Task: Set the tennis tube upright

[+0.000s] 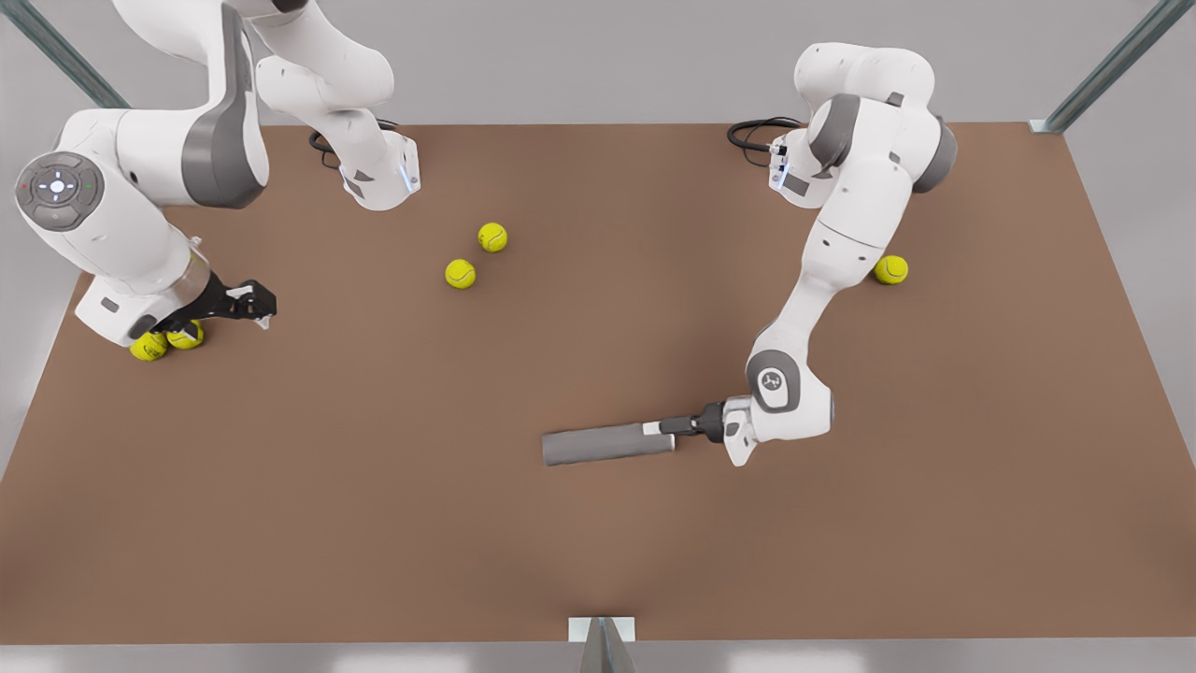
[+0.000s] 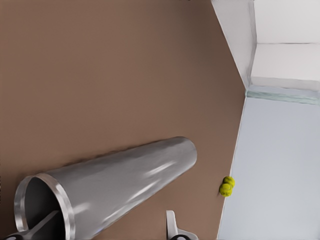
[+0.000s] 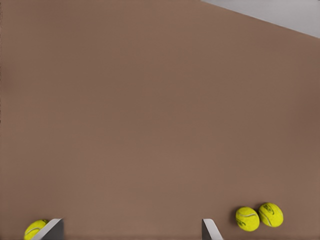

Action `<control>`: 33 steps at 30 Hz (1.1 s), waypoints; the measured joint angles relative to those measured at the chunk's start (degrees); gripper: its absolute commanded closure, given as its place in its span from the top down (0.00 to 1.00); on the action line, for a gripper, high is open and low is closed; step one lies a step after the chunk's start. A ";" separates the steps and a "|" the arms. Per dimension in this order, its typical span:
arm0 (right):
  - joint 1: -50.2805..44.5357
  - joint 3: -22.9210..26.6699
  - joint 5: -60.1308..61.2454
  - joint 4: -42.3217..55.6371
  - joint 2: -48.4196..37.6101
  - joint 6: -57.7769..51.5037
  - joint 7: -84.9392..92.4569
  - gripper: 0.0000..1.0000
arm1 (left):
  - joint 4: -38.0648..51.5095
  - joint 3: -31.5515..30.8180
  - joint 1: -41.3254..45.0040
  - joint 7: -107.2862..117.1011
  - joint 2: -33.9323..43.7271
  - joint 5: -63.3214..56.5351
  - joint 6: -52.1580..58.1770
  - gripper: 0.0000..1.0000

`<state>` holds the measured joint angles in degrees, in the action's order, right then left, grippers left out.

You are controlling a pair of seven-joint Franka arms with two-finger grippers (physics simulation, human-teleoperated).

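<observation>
The silvery rim of the tennis tube (image 2: 125,175) sits right up against my left wrist camera, its open mouth facing me. The tube lies flat on its side on the brown desk (image 1: 374,486). It is in the near half, a little towards the front view's right, and runs roughly parallel to the near edge.

My left gripper (image 1: 656,430) is low at the tube's end on the front view's right. Its jaws stand wide: 1 finger reaches into the mouth, while the other finger (image 2: 171,222) is outside and apart from the wall. Nothing is clamped.

My right gripper (image 1: 257,304) hangs near the desk's edge on the front view's left, waiting. Its fingers (image 3: 50,229) are spread wide and hold nothing. 2 yellow balls (image 1: 168,341) lie together under that arm's wrist. In the right wrist view, a ball (image 3: 34,230) shows just beside 1 finger.

2 more balls, (image 1: 461,274) and (image 1: 492,237), lie near each other towards the far edge, around the middle. A 5th ball (image 1: 890,269) lies beyond my left arm, towards the far corner on the front view's right. All are well apart from the tube.
</observation>
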<state>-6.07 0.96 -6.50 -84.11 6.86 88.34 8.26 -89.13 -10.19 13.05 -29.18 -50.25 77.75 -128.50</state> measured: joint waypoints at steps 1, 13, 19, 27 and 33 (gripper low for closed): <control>0.11 0.00 0.05 0.00 0.00 0.08 0.05 1.00 | 0.09 0.00 0.39 -0.05 -0.10 0.73 -0.17 0.99; 0.21 0.00 0.00 0.09 0.53 0.62 0.00 1.00 | 1.75 -0.49 -0.22 0.03 -0.73 5.98 0.70 0.63; 0.17 0.00 0.09 0.09 0.79 0.35 -0.09 1.00 | 2.29 -1.76 -0.57 0.17 -0.50 8.56 1.30 0.51; 0.06 -0.22 0.34 0.00 1.05 0.78 -0.09 1.00 | 2.56 -2.20 -1.01 -0.01 -0.72 10.31 1.41 0.31; 0.26 -1.66 0.26 0.07 1.76 0.52 -0.40 1.00 | 2.73 -2.29 -1.36 1.03 -0.56 10.94 1.82 0.21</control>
<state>-5.81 -0.70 -6.24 -84.05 8.62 88.86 7.86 -86.40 -12.48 11.69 -28.15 -50.81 88.69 -126.68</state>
